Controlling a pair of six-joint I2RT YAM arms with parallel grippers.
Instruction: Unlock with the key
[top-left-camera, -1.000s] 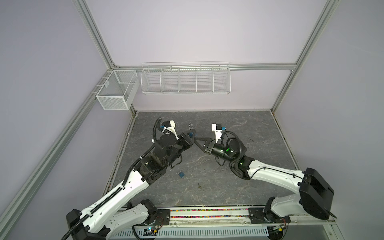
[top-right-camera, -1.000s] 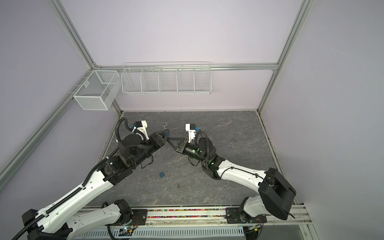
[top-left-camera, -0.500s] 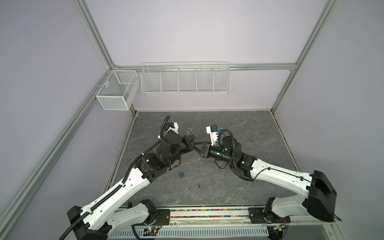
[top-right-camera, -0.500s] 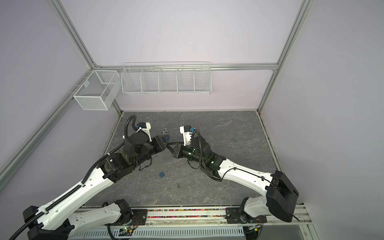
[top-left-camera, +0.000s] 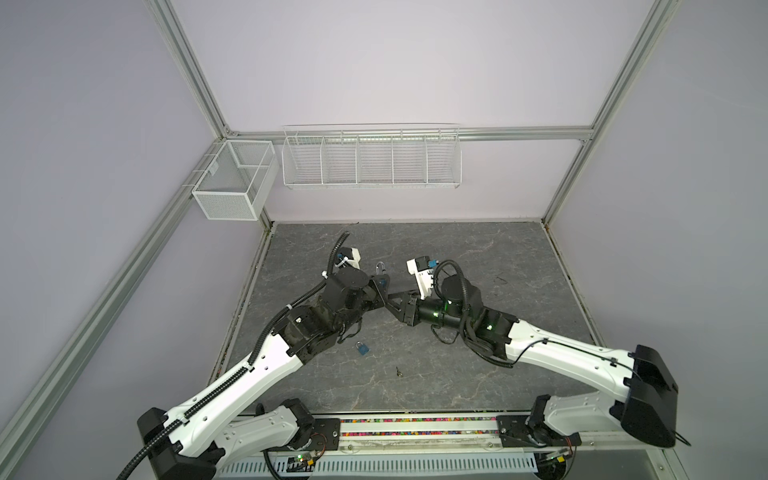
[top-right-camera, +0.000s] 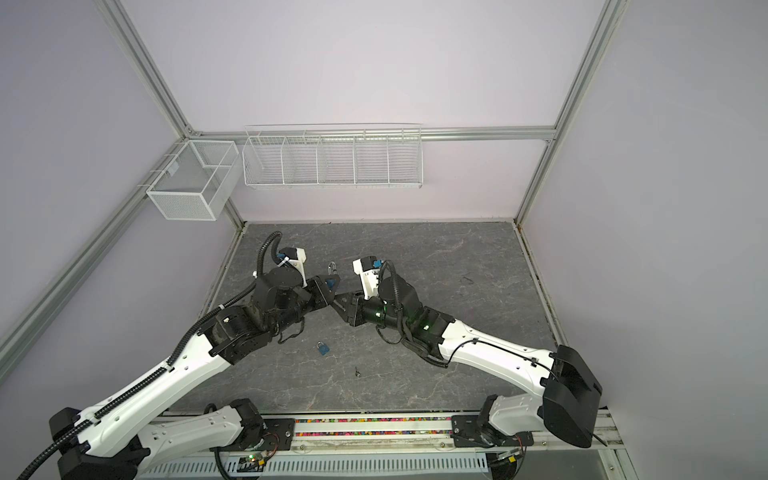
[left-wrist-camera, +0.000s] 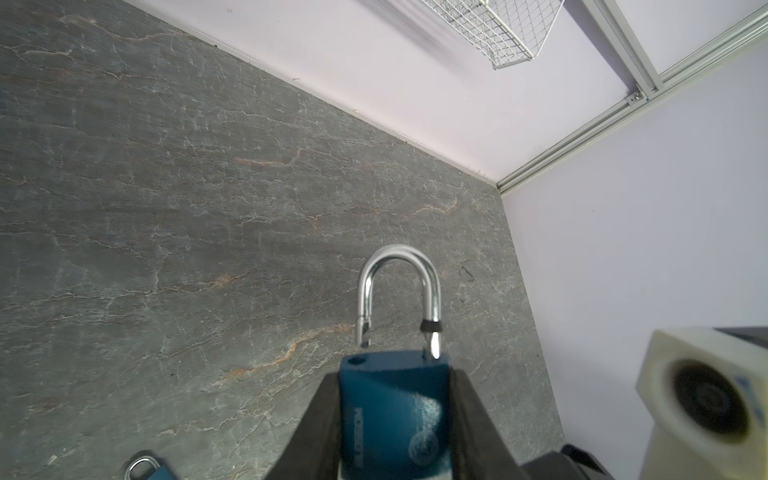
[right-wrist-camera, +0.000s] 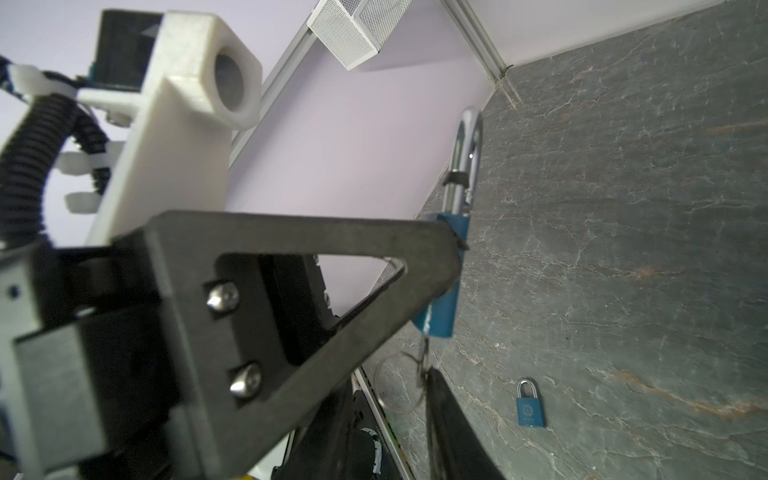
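At the left jaws: narrow, clamped on the two sides of the blue padlock (left-wrist-camera: 395, 419), held between the two arms. At the right jaws: parted, nothing seen clamped between them; one finger (right-wrist-camera: 374, 249) crossing in front of the lock body, the other finger (right-wrist-camera: 444, 415) just beside the key (right-wrist-camera: 424, 353). Key seated in the bottom end of the body, in line with the lock's long axis, key ring (right-wrist-camera: 395, 388) dangling from it. Opposite end: shackle (left-wrist-camera: 397, 266) raised, one leg clear of its hole, so reads as unlocked. Long axis roughly crosswise to the right jaws' reach. Nearer arm for the key: right. Likely next: re-grip the key, or draw it out along that axis. Further out, on the worktop (top-left-camera: 498, 257): second padlock (top-left-camera: 363, 348), shut, and a small dark item (top-left-camera: 399, 371), maybe a key, both well apart from the held lock.
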